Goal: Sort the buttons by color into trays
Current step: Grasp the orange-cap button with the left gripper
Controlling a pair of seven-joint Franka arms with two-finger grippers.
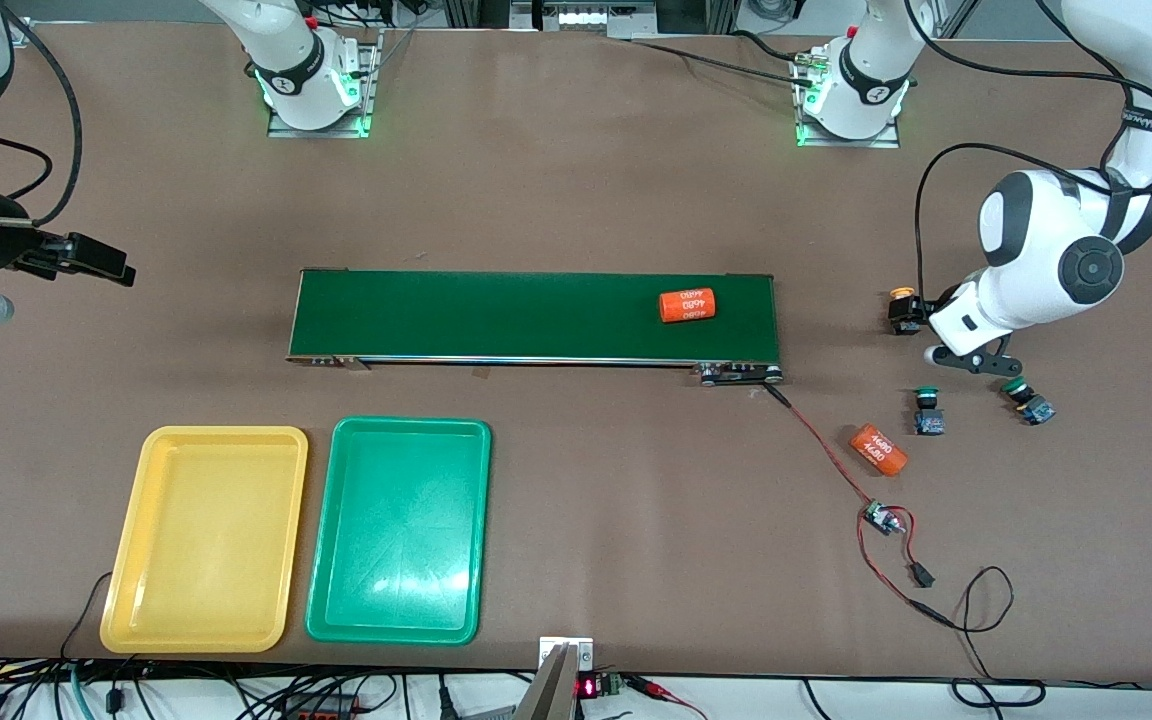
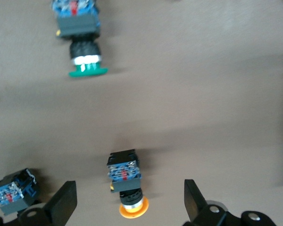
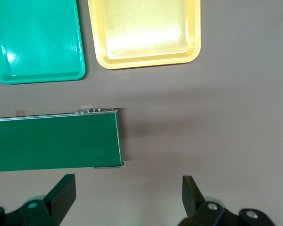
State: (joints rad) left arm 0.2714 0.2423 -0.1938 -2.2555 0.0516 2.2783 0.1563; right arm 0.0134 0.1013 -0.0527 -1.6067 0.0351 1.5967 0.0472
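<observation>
My left gripper (image 2: pixel 129 190) hangs open low over the table at the left arm's end, its fingers astride a yellow-capped button (image 2: pixel 126 181) lying on its side without touching it. A green-capped button (image 2: pixel 81 44) and another button's blue body (image 2: pixel 12 192) lie close by. In the front view the left gripper (image 1: pixel 958 342) sits among a yellow-capped button (image 1: pixel 902 310) and two green-capped buttons (image 1: pixel 928 412) (image 1: pixel 1026 400). The yellow tray (image 1: pixel 204 540) (image 3: pixel 146 33) and green tray (image 1: pixel 398 530) (image 3: pixel 37 42) lie side by side, nearer the front camera than the belt. My right gripper (image 1: pixel 101 262) (image 3: pixel 127 188) waits open and holds nothing.
A long dark-green conveyor belt (image 1: pixel 536 315) (image 3: pixel 52 141) lies mid-table with an orange cylinder (image 1: pixel 687 305) on it. A second orange cylinder (image 1: pixel 877 449) lies on the table near the green-capped buttons. A red wire with a small board (image 1: pixel 881 518) trails from the belt's end.
</observation>
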